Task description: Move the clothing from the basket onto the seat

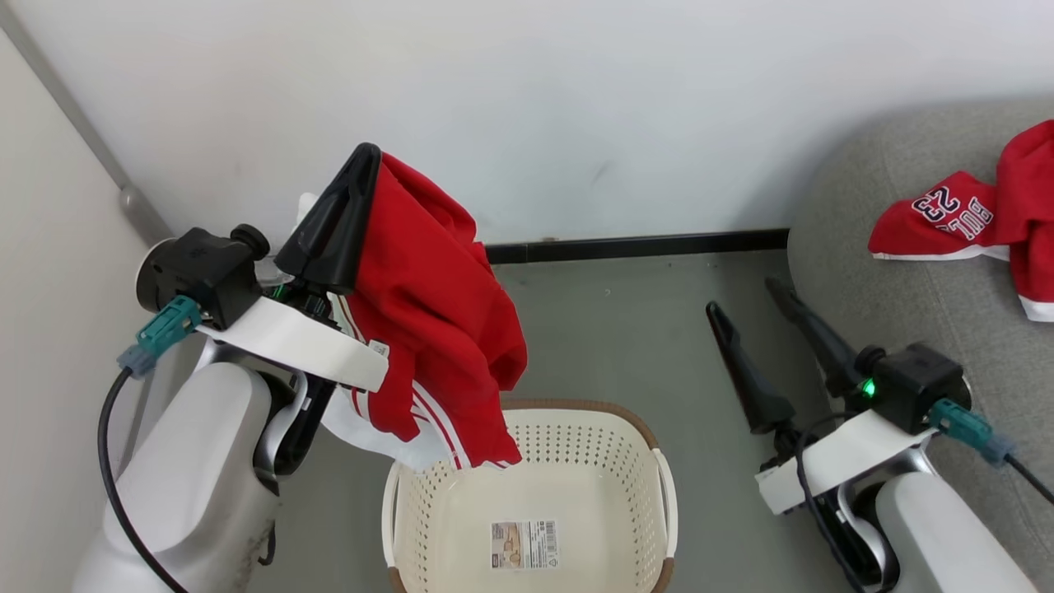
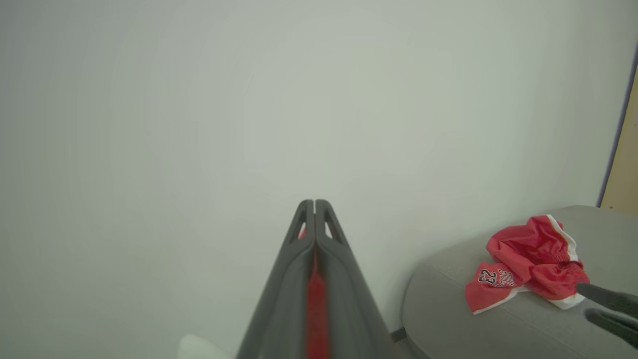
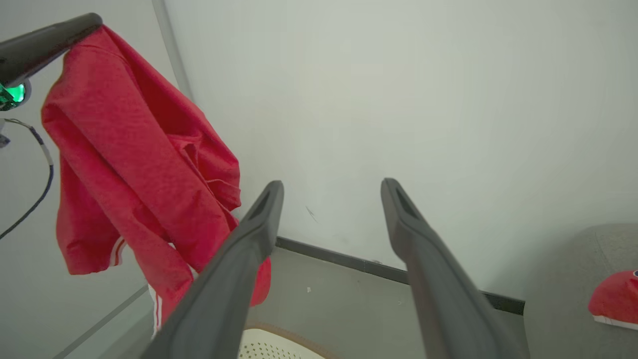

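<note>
While the seat (image 1: 897, 280) right of your spread right end effector (image 1: 742, 295) carries a red garment (image 1: 947, 216) printed "23", the basket (image 1: 593, 461) sits below your left end effector (image 1: 362, 156), which pinches red white-striped clothing (image 1: 428, 313); a printed label (image 1: 524, 544), unreadable, lies inside the basket.
</note>
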Robot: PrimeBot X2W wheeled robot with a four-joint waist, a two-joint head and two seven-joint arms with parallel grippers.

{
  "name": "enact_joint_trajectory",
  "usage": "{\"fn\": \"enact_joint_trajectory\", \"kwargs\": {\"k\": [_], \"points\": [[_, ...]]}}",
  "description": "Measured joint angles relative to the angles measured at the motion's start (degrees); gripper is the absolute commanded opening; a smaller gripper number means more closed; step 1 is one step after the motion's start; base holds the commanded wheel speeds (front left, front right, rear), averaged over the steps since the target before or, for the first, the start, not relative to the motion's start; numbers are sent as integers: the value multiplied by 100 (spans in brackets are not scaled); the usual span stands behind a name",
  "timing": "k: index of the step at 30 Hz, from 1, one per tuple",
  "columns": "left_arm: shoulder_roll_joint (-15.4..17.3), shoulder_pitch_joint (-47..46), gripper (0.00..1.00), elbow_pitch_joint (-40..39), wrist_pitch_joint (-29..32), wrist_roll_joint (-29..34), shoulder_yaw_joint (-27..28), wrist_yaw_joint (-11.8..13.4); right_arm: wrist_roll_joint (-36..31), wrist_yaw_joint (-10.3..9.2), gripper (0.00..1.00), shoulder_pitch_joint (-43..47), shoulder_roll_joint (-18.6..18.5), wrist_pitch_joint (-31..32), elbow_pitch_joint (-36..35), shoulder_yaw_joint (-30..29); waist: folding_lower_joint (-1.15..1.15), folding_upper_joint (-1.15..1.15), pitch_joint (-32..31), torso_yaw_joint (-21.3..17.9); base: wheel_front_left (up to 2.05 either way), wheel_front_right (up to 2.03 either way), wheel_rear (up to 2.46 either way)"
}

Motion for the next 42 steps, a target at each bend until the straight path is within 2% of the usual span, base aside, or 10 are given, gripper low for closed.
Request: {"fn": "enact_joint_trajectory", "kwargs": {"k": [8, 20, 41, 42], "points": [[65, -69, 0, -259, 207, 7, -35, 49, 204, 0, 100, 146, -52, 0, 66, 370, 0, 0, -284, -58, 0, 0, 0], [49, -443, 0, -662, 677, 204, -600, -88, 352, 0, 100, 127, -210, 0, -125, 1021, 0, 0, -504, -154, 0, 0, 0], [-337, -627, 0, -1384, 1159, 350, -1413, -212, 533, 0, 100, -123, -400, 0, -259, 1640, 0, 0, -566, -201, 0, 0, 0], [-344, -627, 0, -1388, 1171, 350, -1438, -212, 533, 0, 93, -122, -400, 0, -240, 1678, 0, 0, -565, -200, 0, 0, 0]]}}
